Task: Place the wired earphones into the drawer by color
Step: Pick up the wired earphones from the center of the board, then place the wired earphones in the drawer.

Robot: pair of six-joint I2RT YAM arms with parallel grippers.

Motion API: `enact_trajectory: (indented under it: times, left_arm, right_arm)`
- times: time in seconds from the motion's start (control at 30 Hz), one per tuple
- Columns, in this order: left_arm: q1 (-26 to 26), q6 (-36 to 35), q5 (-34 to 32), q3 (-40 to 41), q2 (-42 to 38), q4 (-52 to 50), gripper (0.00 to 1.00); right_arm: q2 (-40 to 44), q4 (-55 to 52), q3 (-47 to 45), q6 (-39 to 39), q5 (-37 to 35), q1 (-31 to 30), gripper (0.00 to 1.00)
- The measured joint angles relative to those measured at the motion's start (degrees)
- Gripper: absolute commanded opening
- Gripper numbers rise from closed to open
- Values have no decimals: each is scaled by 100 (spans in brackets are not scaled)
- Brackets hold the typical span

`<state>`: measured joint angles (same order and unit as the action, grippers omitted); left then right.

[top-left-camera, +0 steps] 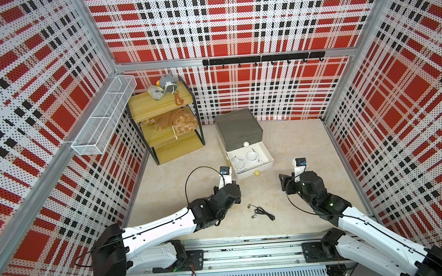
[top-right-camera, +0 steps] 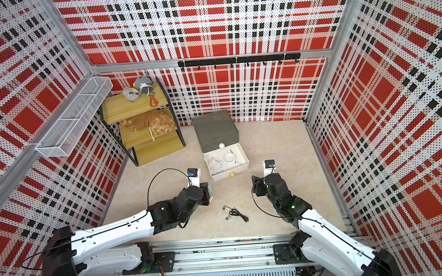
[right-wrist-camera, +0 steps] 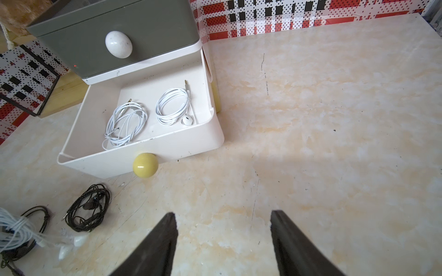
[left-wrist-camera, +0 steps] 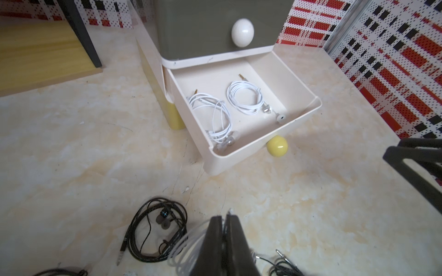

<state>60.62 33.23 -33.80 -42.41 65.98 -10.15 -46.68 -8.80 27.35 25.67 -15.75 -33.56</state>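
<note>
The cream drawer (left-wrist-camera: 299, 117) stands pulled out under the grey box, showing in both top views (top-left-camera: 253, 172) (top-right-camera: 228, 173). Two coiled white earphones (left-wrist-camera: 244, 96) (right-wrist-camera: 124, 124) lie inside it. My left gripper (left-wrist-camera: 226, 217) (top-right-camera: 209, 193) is shut on a white earphone bundle (left-wrist-camera: 184, 248), a little in front of the drawer's left corner. Black earphones (left-wrist-camera: 155, 234) (right-wrist-camera: 88, 210) lie on the floor beside it. Another black set (top-left-camera: 262, 212) (top-right-camera: 236, 213) lies between the arms. My right gripper (right-wrist-camera: 223, 222) (top-left-camera: 284, 182) hangs open and empty over bare floor, right of the drawer.
The grey upper drawer (top-left-camera: 237, 128) is closed, with a white knob (left-wrist-camera: 242, 32). A yellow knob (right-wrist-camera: 145, 165) sticks out from the open drawer's front. A wooden shelf (top-left-camera: 165, 121) with toys stands at the back left. A wire basket (top-left-camera: 103, 117) hangs on the left wall.
</note>
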Motion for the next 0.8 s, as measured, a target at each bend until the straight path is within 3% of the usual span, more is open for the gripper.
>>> enact_trajectory:
  times: [0.33, 0.8]
  left_arm:
    - [-275, -658, 79, -859, 74, 164, 0]
    - [-920, -1410, 603, -1679, 817, 393, 0]
  right_arm:
    - [297, -15, 0, 33, -63, 0, 68]
    - [734, -42, -245, 44, -208, 0, 68]
